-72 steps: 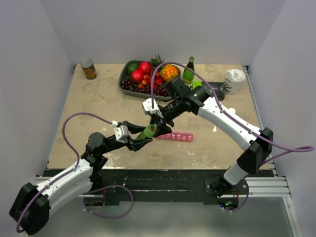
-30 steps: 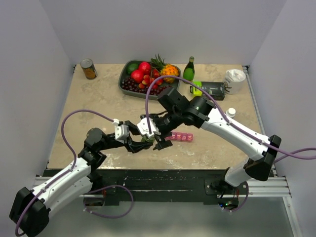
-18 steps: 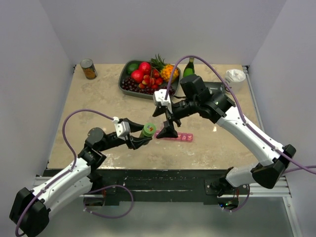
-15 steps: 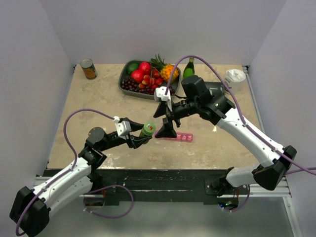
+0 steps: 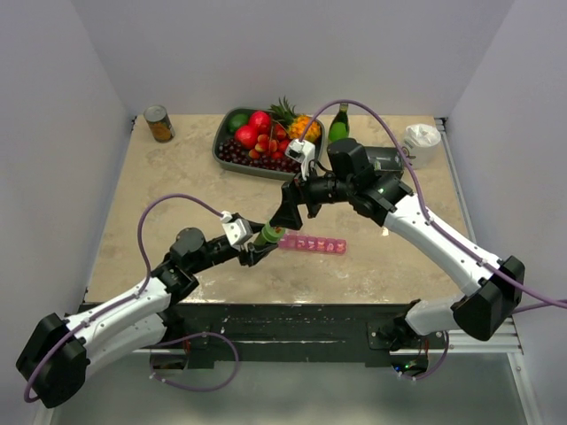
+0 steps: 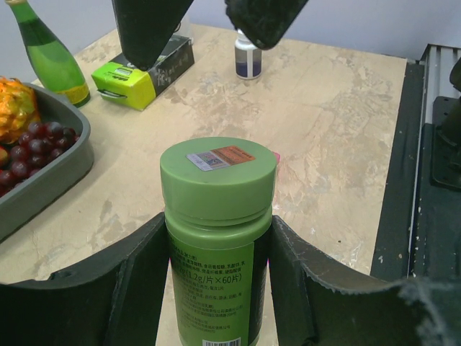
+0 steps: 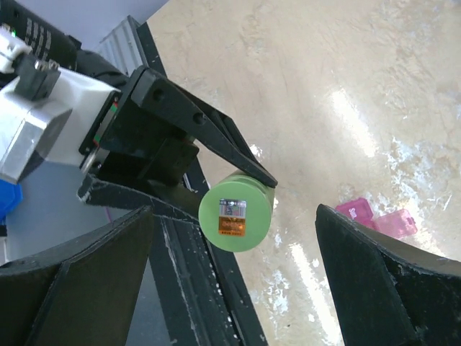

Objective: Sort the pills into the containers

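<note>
Lying flat near the table's (image 5: 177, 195) middle, one pink pill organizer (image 5: 316, 244) has its long axis running left to right, the right end a touch nearer the arms. In the top view its left end is covered by the green pill bottle (image 5: 267, 235), so I cannot count the lids surely. The right wrist view shows only two pink compartments.

Left gripper (image 5: 255, 251): jaws part-way open and clamped on the green bottle's body, one finger (image 6: 140, 270) on each side. The bottle tilts up and away toward the far right, green cap on, with a small orange sticker on top.

Right gripper (image 5: 288, 212): jaws spread wide, holding nothing, hanging just past the cap and facing it.

Other things, counted:
- one small white bottle with dark label (image 6: 248, 56), upright on the right side
- one grey fruit tray (image 5: 223, 146) at the back
- one green glass bottle (image 5: 338, 126) beside it
- one black box (image 5: 386, 159) with a lime-green end
- one tin can (image 5: 159, 123), far left corner
- one white crumpled object (image 5: 422, 140), far right corner
</note>
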Robot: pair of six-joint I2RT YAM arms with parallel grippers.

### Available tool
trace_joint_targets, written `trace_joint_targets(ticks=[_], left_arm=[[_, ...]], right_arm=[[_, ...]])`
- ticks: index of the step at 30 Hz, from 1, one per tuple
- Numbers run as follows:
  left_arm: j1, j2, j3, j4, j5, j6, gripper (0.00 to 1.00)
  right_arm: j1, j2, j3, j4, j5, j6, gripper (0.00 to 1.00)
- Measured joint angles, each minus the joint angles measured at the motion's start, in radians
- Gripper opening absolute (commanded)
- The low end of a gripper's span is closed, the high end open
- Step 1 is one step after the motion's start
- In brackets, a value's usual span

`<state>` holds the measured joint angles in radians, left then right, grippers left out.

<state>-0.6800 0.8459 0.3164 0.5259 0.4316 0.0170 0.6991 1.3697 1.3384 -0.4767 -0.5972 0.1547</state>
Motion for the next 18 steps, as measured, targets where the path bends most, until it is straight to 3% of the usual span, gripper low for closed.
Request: trace_joint_targets(ticks=[18], left_arm=[[-0.062, 0.037, 0.009, -0.019, -0.141, 0.055, 0.00]], right_arm=[[0.001, 0.046, -0.040, 0.059, 0.044, 0.132, 0.93]])
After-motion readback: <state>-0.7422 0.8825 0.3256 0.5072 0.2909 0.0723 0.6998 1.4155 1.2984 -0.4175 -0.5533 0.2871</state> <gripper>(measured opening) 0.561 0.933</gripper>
